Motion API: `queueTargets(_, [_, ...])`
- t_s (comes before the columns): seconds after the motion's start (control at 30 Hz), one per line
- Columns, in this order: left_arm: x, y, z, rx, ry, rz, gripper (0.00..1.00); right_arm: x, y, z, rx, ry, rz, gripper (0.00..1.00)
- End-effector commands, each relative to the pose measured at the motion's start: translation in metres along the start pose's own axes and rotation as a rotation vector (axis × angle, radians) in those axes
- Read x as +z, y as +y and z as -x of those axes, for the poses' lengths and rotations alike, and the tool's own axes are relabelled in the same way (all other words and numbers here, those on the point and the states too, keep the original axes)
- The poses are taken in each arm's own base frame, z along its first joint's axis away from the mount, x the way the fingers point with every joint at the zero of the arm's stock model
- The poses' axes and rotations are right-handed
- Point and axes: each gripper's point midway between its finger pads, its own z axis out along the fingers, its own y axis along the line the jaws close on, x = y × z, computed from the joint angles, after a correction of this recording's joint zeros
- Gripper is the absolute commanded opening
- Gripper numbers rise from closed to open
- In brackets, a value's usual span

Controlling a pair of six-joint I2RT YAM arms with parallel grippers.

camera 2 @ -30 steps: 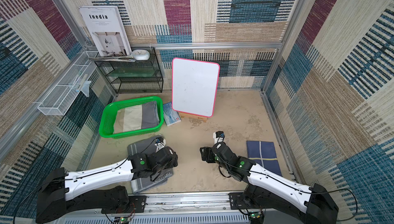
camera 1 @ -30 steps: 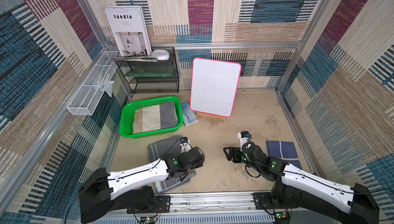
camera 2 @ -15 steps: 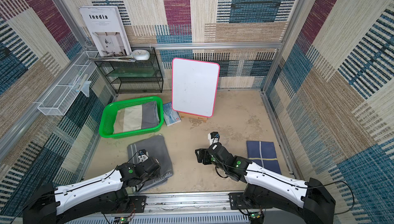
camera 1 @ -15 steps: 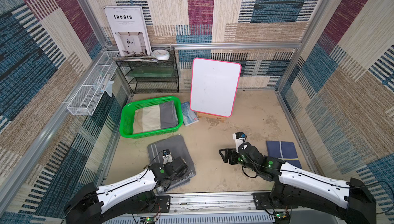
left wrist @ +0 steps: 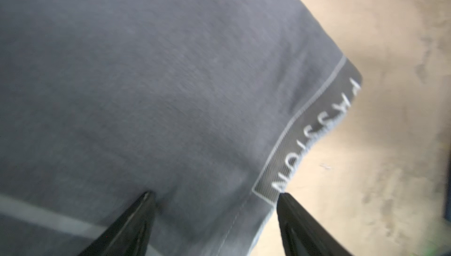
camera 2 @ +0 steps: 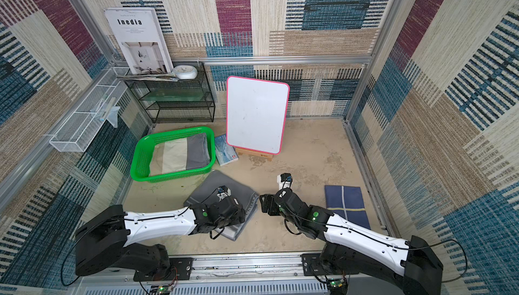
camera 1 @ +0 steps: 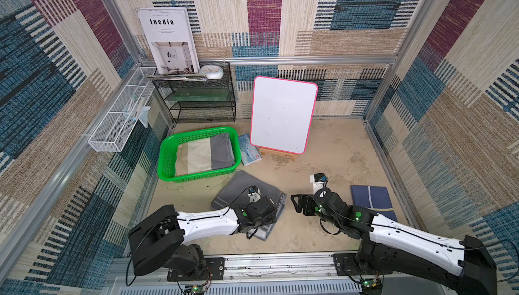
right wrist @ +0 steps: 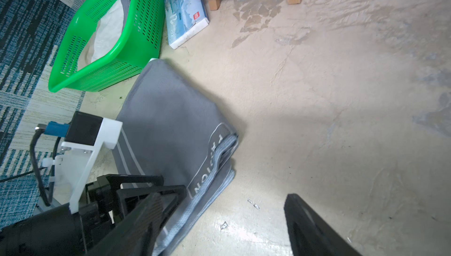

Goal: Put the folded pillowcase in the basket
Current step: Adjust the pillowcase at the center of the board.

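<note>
While nothing is gripped yet, the basket (camera 1: 165,156) sits farthest left, past the cloth from both sets of fingers, and a beige-and-grey folded cloth (camera 1: 205,156) is already inside. The grey folded pillowcase (camera 1: 238,186) lies flat on the floor, one corner just beside the basket's near wall. Its long axis seems to run from that corner back toward the arms, though I can't be sure.

The left gripper (left wrist: 214,195) is right over the pillowcase with its fingers spread wide. One tip is over plain grey cloth and the other sits at the lettered hem band (left wrist: 307,135). The view is blurred, so I can't tell if the tips touch.

The right gripper (right wrist: 223,197) is also spread wide, with the pillowcase's folded edge and bare floor between its fingers. The stacked folded edge lies just beside its finger on the left arm's side.

The left arm is nearer, so it likely pinches the hem side, and the right arm would need to shift toward the cloth. A navy cloth (camera 1: 370,198) lies well apart, to the right of the right fingers.
</note>
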Motion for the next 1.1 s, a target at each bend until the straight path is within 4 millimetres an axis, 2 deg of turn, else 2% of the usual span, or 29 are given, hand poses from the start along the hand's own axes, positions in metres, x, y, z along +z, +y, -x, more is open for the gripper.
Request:
queueTargets(0.0, [-0.006, -0.028, 0.005, 0.009, -0.004, -0.091, 0.82, 0.003, -0.006, -0.004, 0.013, 0.012, -0.034, 0.84])
queueTargets(0.1, [-0.039, -0.01, 0.026, 0.03, -0.122, -0.051, 0.83, 0.009, -0.004, -0.008, 0.012, 0.032, -0.03, 0.83])
queueTargets(0.2, [-0.071, 0.023, 0.046, 0.026, -0.22, 0.026, 0.86, 0.018, 0.0, -0.012, 0.011, 0.057, -0.034, 0.81])
queueTargets(0.3, [-0.09, 0.054, 0.057, 0.012, -0.272, 0.061, 0.86, 0.029, 0.007, -0.02, -0.009, 0.099, -0.042, 0.8])
queueTargets(0.4, [-0.099, 0.084, 0.062, -0.008, -0.271, 0.108, 0.87, 0.042, 0.011, -0.031, -0.034, 0.143, -0.066, 0.79])
queueTargets(0.6, [-0.095, 0.132, 0.06, -0.05, -0.184, 0.198, 0.88, 0.063, 0.022, -0.06, -0.084, 0.255, -0.094, 0.73])
queueTargets(0.67, [-0.094, 0.142, 0.062, -0.068, -0.15, 0.224, 0.88, 0.066, 0.022, -0.073, -0.097, 0.296, -0.095, 0.72])
queueTargets(0.83, [-0.082, 0.148, 0.078, -0.084, -0.108, 0.225, 0.89, 0.065, 0.017, -0.09, -0.103, 0.338, -0.131, 0.7])
queueTargets(0.97, [-0.066, 0.141, 0.09, -0.057, -0.064, 0.21, 0.87, 0.067, 0.02, -0.094, -0.095, 0.337, -0.109, 0.67])
queueTargets(1.07, [-0.053, 0.136, 0.088, -0.043, -0.021, 0.195, 0.84, 0.07, 0.015, -0.096, -0.098, 0.343, -0.139, 0.64])
